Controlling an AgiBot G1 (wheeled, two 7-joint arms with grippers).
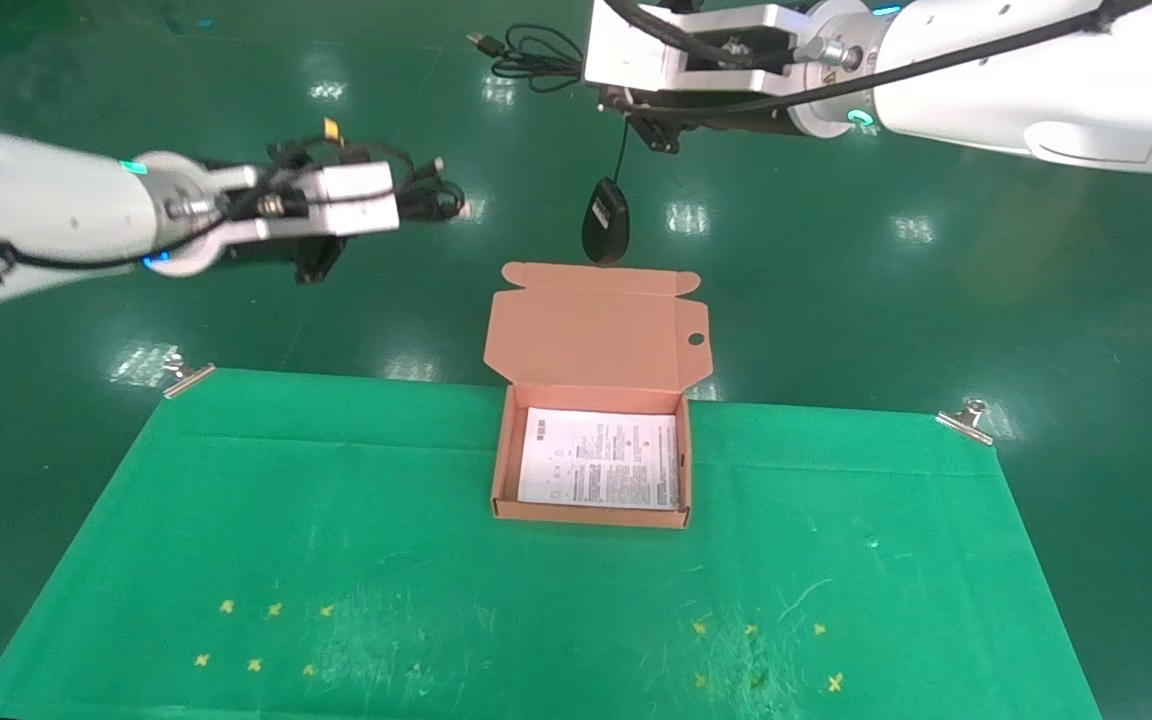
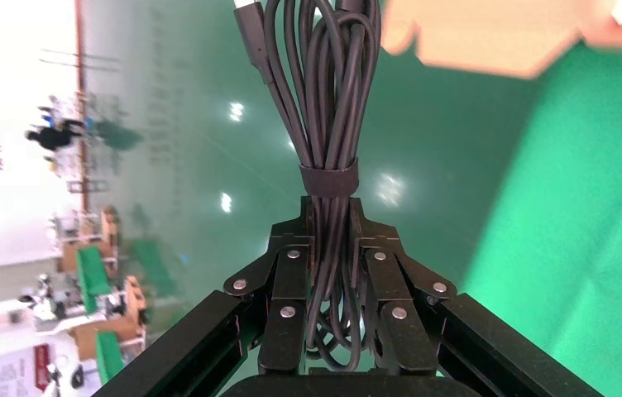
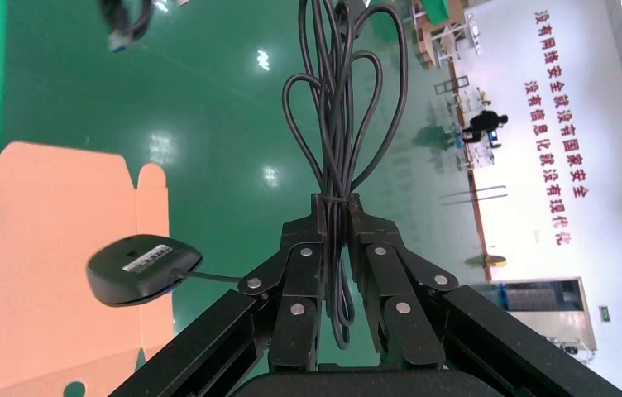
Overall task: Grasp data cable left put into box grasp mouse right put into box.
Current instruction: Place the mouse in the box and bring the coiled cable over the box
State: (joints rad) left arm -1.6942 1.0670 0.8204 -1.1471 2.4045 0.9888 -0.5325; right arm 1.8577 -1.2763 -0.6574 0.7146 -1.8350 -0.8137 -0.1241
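My left gripper (image 1: 414, 200) hangs in the air behind the table's left half, shut on the data cable (image 1: 436, 195), a black tied bundle. In the left wrist view the cable (image 2: 324, 99) is clamped between the fingers (image 2: 291, 281) just below its tie. My right gripper (image 1: 588, 68) is high at the back centre, shut on the mouse's coiled cord (image 3: 337, 107). The mouse (image 1: 606, 222) dangles from the cord, label side showing, just above the far edge of the box's open lid (image 1: 596, 325). It also shows in the right wrist view (image 3: 142, 269). The box (image 1: 504, 470) stands open on the table with its white sheet showing.
A green cloth (image 1: 336, 520) covers the table, held by metal clips at the back left (image 1: 186, 375) and back right (image 1: 966, 418). Small yellow crosses (image 1: 256, 635) mark the front. Shiny green floor lies beyond the table.
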